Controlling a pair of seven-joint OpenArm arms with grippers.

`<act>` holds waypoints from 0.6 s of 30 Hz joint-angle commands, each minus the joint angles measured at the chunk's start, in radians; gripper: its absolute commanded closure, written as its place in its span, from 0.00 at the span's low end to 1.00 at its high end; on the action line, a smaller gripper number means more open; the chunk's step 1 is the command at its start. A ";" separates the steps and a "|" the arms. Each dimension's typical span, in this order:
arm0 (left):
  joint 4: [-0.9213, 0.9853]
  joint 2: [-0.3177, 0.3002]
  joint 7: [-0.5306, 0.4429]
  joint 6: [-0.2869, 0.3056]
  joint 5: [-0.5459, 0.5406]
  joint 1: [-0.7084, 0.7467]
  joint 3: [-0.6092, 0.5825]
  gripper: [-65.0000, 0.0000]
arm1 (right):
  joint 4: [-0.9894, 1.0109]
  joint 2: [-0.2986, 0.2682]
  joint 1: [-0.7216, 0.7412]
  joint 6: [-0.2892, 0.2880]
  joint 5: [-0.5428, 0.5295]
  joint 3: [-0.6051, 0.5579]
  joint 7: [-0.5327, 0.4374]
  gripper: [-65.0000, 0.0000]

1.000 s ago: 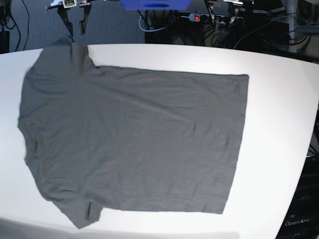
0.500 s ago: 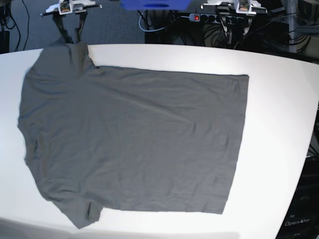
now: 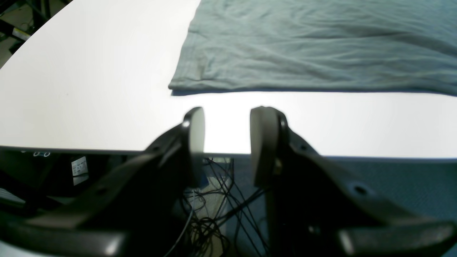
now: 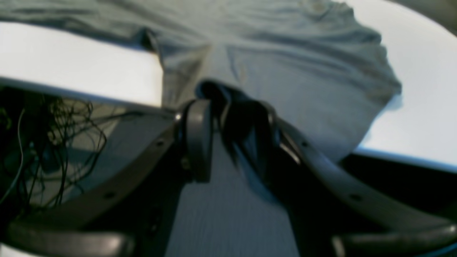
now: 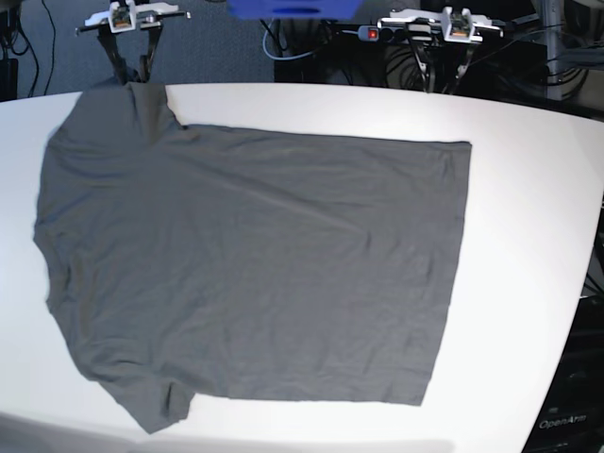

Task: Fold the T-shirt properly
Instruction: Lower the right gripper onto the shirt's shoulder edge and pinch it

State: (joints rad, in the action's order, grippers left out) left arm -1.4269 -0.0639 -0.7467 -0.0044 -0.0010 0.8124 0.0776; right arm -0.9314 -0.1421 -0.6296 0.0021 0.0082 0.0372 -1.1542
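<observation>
The T-shirt (image 5: pixel 255 264) lay flat on the table (image 5: pixel 528 189). Right gripper (image 4: pixel 232 117), upper left in the base view, was parted around its sleeve (image 5: pixel 142 94); left gripper (image 3: pixel 227 142) stood apart, empty.

The left black two-fingered hand (image 3: pixel 227 146) hangs at the table's far edge, fingers parted around nothing. The right black hand (image 4: pixel 228 137) sits tilted at that edge, dark cloth bunched between its fingers.

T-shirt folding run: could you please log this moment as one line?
T-shirt: flat on white table, unfolded | right gripper: sleeve between jaws at table edge | left gripper: open, empty, short of hem corner
</observation>
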 commanded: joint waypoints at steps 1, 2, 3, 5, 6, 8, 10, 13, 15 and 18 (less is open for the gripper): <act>-0.012 -0.003 -0.029 -0.003 -0.001 0.014 0.001 0.67 | -0.013 -0.020 -0.009 0.003 -0.006 0.003 -0.025 0.68; -0.012 -0.003 -0.029 -0.003 -0.001 0.014 0.001 0.67 | -0.013 -0.024 -0.009 0.003 -0.006 0.003 -0.022 0.68; -0.012 -0.003 -0.029 -0.003 -0.001 0.014 0.001 0.67 | -0.013 -0.026 -0.008 0.003 -0.006 0.003 -0.019 0.68; -0.012 -0.003 -0.029 -0.003 -0.001 0.014 0.001 0.67 | -0.013 -0.027 -0.006 0.003 -0.006 0.003 -0.019 0.68; -0.012 -0.003 -0.029 -0.003 -0.001 0.014 0.001 0.67 | -0.013 -0.029 -0.006 0.003 -0.006 0.003 -0.019 0.68; -0.012 0.000 -0.029 -0.003 -0.001 0.014 0.001 0.67 | -0.013 -0.049 -0.006 0.003 -0.006 0.003 -0.019 0.68; -0.010 0.000 -0.029 -0.003 -0.001 0.014 0.001 0.67 | -0.011 -0.054 -0.006 0.003 -0.006 0.003 -0.019 0.68; -0.010 0.000 -0.029 -0.003 -0.001 0.014 0.001 0.67 | -0.010 -0.057 -0.005 0.003 -0.006 0.003 -0.019 0.68; -0.012 0.000 -0.029 -0.003 -0.001 0.012 0.001 0.67 | -0.010 -0.057 0.004 0.003 -0.009 0.005 -0.019 0.69; -0.010 0.000 -0.029 -0.004 -0.001 0.012 0.003 0.67 | -0.008 -0.057 0.006 0.003 -0.009 0.005 -0.019 0.70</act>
State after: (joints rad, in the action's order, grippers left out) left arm -1.4269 -0.0631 -0.7467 -0.0048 -0.0010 0.8120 0.0780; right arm -0.9318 -0.1905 -0.6155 0.0017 0.0090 0.0372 -1.1526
